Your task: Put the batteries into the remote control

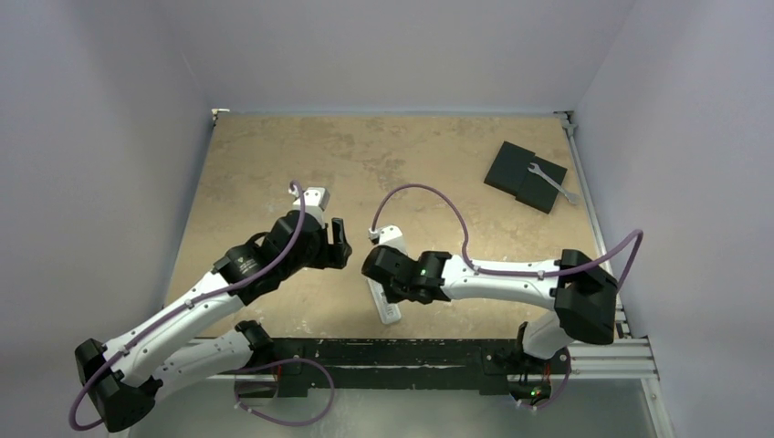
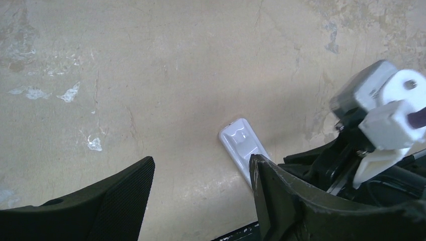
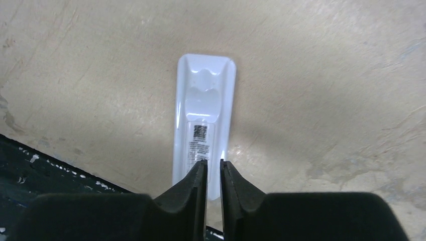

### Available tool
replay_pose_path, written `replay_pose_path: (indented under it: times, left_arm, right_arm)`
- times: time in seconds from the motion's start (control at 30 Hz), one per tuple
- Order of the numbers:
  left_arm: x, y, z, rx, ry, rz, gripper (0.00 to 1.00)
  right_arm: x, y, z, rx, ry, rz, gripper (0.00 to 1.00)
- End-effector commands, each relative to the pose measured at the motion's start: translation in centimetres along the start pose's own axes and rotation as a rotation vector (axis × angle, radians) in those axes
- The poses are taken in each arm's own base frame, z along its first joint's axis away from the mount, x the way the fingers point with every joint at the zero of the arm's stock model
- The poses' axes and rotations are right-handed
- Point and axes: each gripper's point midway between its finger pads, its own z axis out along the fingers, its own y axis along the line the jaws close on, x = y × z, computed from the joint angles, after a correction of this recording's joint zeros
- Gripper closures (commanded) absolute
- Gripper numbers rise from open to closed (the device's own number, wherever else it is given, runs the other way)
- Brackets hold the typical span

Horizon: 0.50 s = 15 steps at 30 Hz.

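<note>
the remote control (image 3: 203, 100) lies back-up and flat on the counter (image 3: 326, 75), close to the near edge. the right pincer (image 3: 213, 166) is poised over its near end. its two pads are drawn almost together, with only a thin slit between them and nothing visibly held; whether they press on the plastic cannot be told. just past the tips sits the printed label (image 3: 199, 134), and beyond that a moulded thumb dip (image 3: 205, 83) near the far end, which is probably the catch of the battery lid (it looks closed).

it is a light, stiff, glossy shell, so it will likely skate on the smooth counter if pushed from one end. the long edges are the better hold, pinched across the narrow width, while the lid is worked.

to the side, the left pincer (image 2: 201, 165) hangs wide open and empty above the counter, near the remote's far end. no batteries show in any view. well apart, in the far right corner, a wrench (image 1: 552, 182) rests on a black pad (image 1: 516, 169).
</note>
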Motion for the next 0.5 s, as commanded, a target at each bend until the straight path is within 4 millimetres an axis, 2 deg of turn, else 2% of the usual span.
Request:
replay_pose_path:
  times: [0.0,0.2,0.47]
  left_arm:
    - [-0.9,-0.2,0.1,-0.008,-0.015,-0.007,0.3]
    - [-1.8,0.0,0.3,-0.039,-0.018,0.001,0.29]
    - [-3.4,0.6,1.1,-0.067,-0.011,0.004,0.27]
  right_arm:
    - [-3.8,-1.4,-1.6,0.006,-0.097,0.02,0.75]
    - [-6.3,-3.8,-2.3,-0.009,-0.144,0.05,0.66]
    - [-9.8,-8.0,-3.6,-0.011,-0.22,0.09,0.58]
